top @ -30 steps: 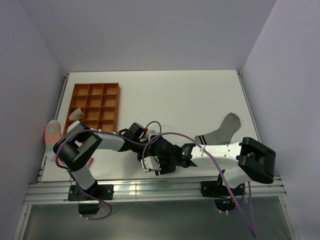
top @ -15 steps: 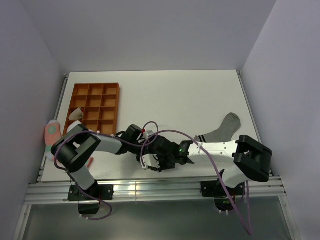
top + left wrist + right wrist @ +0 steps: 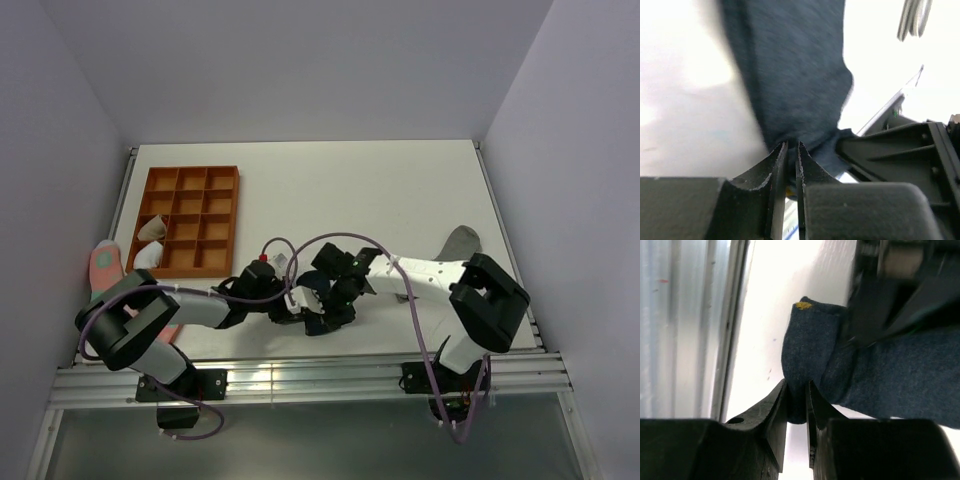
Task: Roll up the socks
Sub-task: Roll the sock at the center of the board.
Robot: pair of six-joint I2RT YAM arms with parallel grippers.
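Left jaws pinch an edge of the navy sock [image 3: 790, 75]; right jaws pinch its folded end, both nearly closed on cloth. Overhead it is partly hidden, but the grey sock [image 3: 458, 243] shows on the worktop [image 3: 380, 190], partly behind my right arm [image 3: 430, 272].

A robotics lab cell is indicated — a white counter [image 3: 400, 190] is boxed in by pale walls [image 3: 300, 70]; a left arm [image 3: 135, 325] and a right arm [image 3: 487, 300] are bolted to an aluminium rail [image 3: 300, 378] at its near edge; purple cables [image 3: 335, 238] are looped over them.
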